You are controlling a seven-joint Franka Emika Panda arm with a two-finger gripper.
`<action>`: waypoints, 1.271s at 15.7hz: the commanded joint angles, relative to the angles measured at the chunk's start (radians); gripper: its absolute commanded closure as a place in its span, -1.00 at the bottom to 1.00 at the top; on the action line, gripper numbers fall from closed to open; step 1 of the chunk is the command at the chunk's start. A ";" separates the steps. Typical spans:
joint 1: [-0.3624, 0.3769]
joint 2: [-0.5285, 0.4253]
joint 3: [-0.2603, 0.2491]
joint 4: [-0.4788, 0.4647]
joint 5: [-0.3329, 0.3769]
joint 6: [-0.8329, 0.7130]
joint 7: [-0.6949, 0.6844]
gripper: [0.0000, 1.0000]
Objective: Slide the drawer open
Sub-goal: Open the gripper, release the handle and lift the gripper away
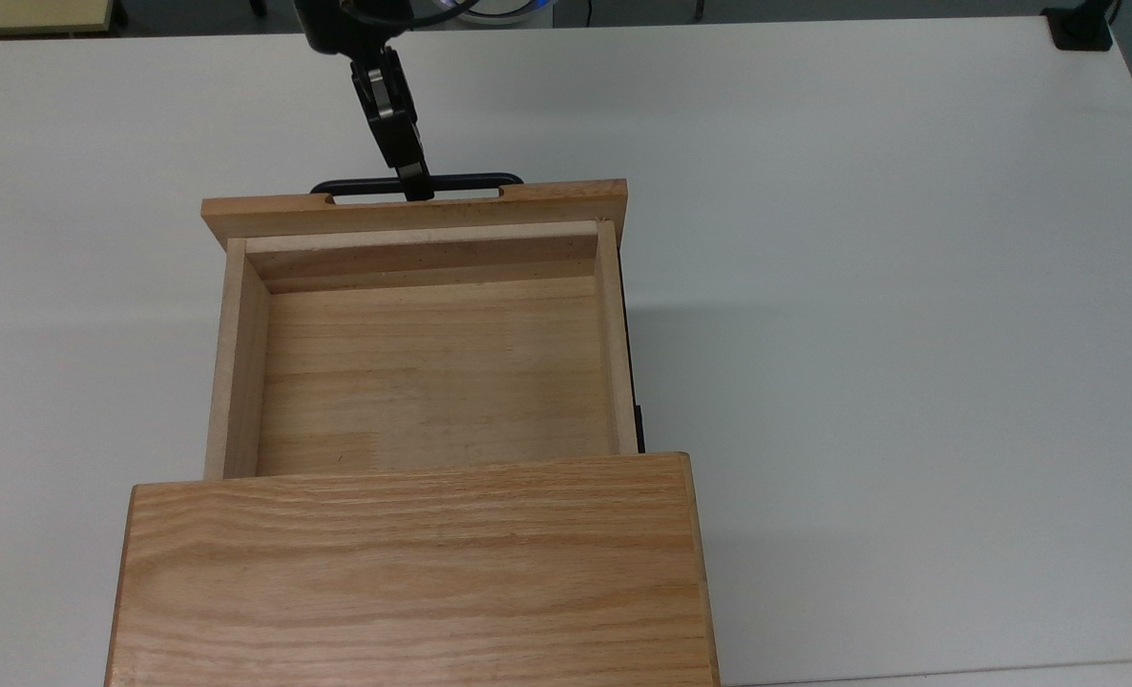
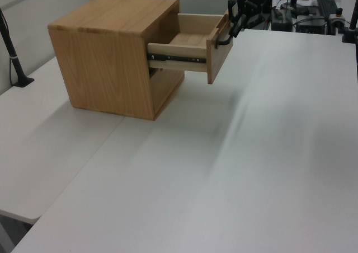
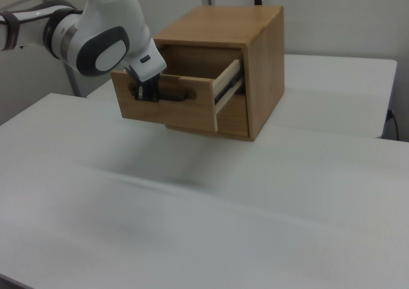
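The drawer (image 1: 423,343) sits left of centre in the top view, slid far out of the cabinet (image 1: 413,572) toward the upper edge of the frame; its inside is bare wood. The gripper (image 1: 417,189), at upper left-centre, is clamped on the handle (image 1: 416,183) at about its middle.

To do the pull well: keep it straight along the rails (image 2: 176,56), level, no sideways drift, grip centred on the bar so the tray doesn't rack. By my judgement it's near full travel, so ease off before the stop or the cabinet may get dragged across the table (image 1: 862,286).

Hidden: the arm is cut off at the top edge of the top view. The fingertips are dark against the dark bar, so the contact is probably full but hard to confirm. How much rail is left inside the cabinet can't be seen.
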 commanded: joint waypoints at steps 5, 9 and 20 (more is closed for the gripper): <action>0.015 -0.103 -0.001 0.008 0.019 -0.085 -0.181 -1.00; 0.021 -0.090 0.027 0.100 -0.085 -0.341 -0.577 -1.00; -0.137 0.085 0.308 0.343 -0.494 -0.751 -1.038 -1.00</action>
